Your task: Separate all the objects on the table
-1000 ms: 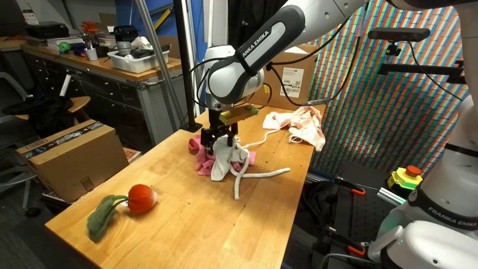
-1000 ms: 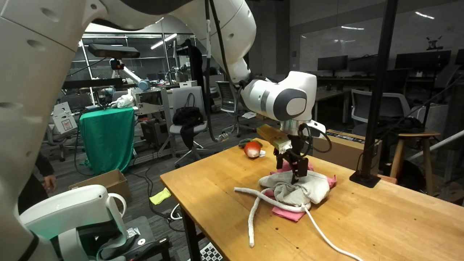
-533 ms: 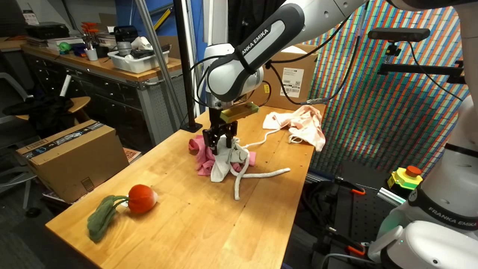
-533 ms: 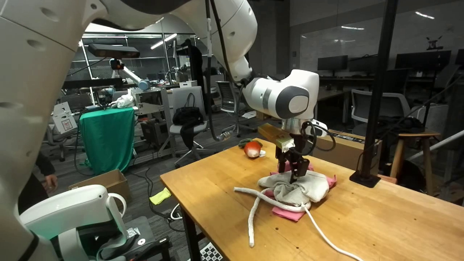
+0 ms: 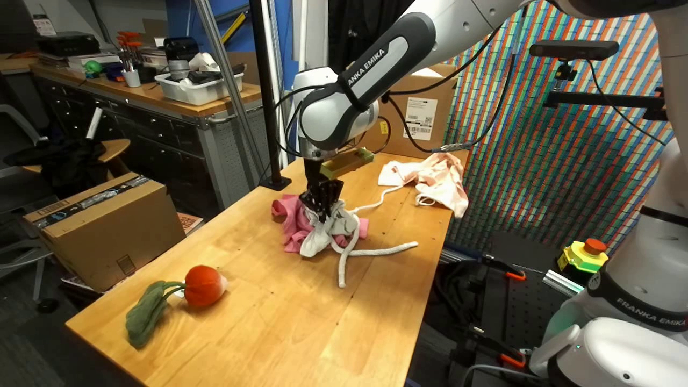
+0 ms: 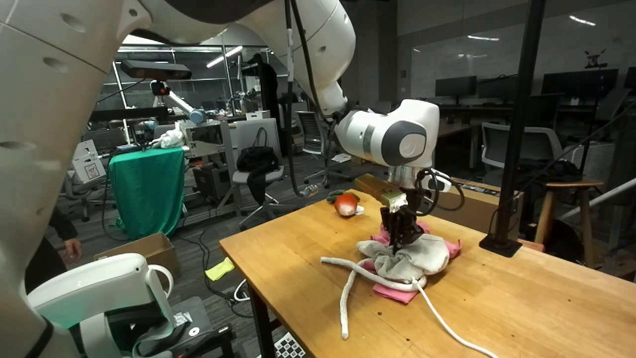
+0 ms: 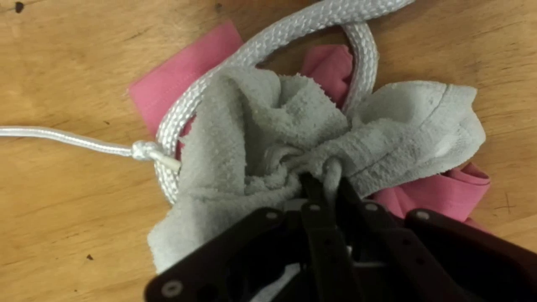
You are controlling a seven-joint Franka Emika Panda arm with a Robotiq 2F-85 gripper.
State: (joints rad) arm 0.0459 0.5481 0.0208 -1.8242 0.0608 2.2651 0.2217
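Cloth (image 7: pixel 302 147), grey and bunched, fills mid-frame in the wrist view over pink fabric (image 7: pixel 184 75); your gripper (image 7: pixel 330 182) pinches a fold. Separating it seems your step; next, raise it clear of the rope (image 7: pixel 251 52) at upper left.

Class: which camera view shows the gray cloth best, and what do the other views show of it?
The wrist view: the gray cloth is largest there, its folds sharp and a tuck visible between the fingers. Both exterior views show it smaller, over pink cloth, partly hidden by the fingers.
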